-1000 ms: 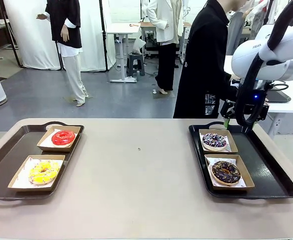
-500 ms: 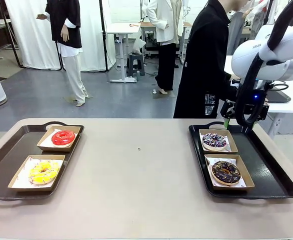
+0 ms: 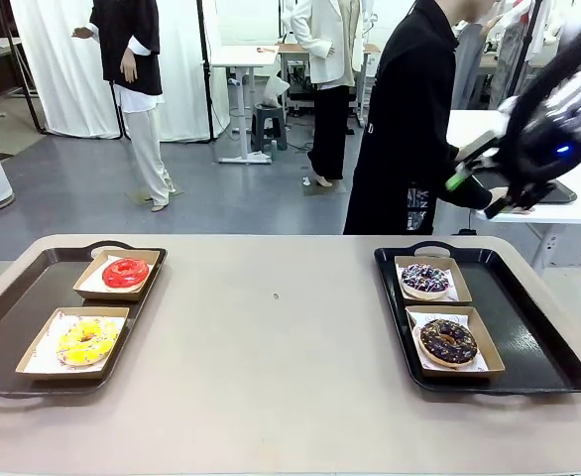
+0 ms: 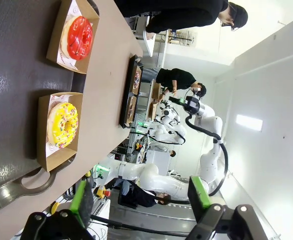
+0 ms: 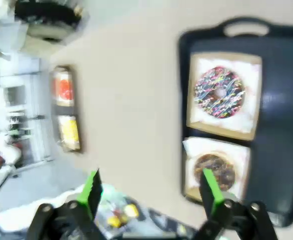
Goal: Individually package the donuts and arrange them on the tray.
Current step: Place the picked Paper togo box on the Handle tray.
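Each glazed ring donut (image 3: 446, 340) sat boxed on black trays (image 3: 540, 342); the right gripper (image 3: 489, 188) and left gripper (image 4: 140, 198) hung wide open, empty.

Beige table (image 3: 281, 377) — two black trays (image 3: 13, 317)

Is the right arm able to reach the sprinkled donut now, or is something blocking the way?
Probably yes. The right gripper is open and raised above the far right of the table. The sprinkled donut lies uncovered in its open box, with nothing above it.
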{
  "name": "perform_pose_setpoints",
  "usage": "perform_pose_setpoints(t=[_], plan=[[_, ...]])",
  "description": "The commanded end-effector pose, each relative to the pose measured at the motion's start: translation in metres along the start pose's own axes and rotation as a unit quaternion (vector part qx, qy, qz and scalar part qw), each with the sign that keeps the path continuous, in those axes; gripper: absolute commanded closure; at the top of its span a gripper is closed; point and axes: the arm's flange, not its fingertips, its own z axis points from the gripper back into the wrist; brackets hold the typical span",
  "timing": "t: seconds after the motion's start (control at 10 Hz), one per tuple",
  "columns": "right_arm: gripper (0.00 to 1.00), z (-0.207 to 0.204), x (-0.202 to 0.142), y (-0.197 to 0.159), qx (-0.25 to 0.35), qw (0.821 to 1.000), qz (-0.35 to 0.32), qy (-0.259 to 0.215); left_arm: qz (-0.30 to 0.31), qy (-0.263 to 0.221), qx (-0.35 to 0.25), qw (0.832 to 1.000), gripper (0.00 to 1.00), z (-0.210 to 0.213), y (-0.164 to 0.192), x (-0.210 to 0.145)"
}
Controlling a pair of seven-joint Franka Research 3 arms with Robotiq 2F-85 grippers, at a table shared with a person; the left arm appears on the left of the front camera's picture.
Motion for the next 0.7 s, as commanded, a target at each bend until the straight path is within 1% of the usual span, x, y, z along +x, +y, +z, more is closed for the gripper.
perform_pose_setpoints(t=[0.0,0.1,0.3,0.4,0.5,0.6], plan=[[0.00,0.032,-0.008,-0.065,0.258,0.964,-0.049,-0.037,-0.010,0.006,-0.001,1.000,0.00,0.002,0.000,-0.004],[0.00,0.045,-0.016,-0.092,0.310,0.949,-0.049,-0.029,-0.010,0.006,-0.001,1.000,0.00,0.002,0.000,-0.004],[0.00,0.049,-0.025,-0.145,0.336,0.939,-0.074,-0.023,-0.010,0.006,-0.001,1.000,0.00,0.002,0.000,-0.004],[0.00,0.046,-0.029,-0.172,0.321,0.945,-0.065,-0.008,-0.010,0.006,-0.001,1.000,0.00,0.002,0.000,-0.004],[0.00,0.042,-0.031,-0.200,0.323,0.944,-0.062,-0.002,-0.010,0.006,-0.001,1.000,0.00,0.002,0.000,-0.004],[0.00,0.039,-0.033,-0.219,0.317,0.946,-0.059,0.004,-0.010,0.006,-0.001,1.000,0.00,0.002,0.000,-0.004]])
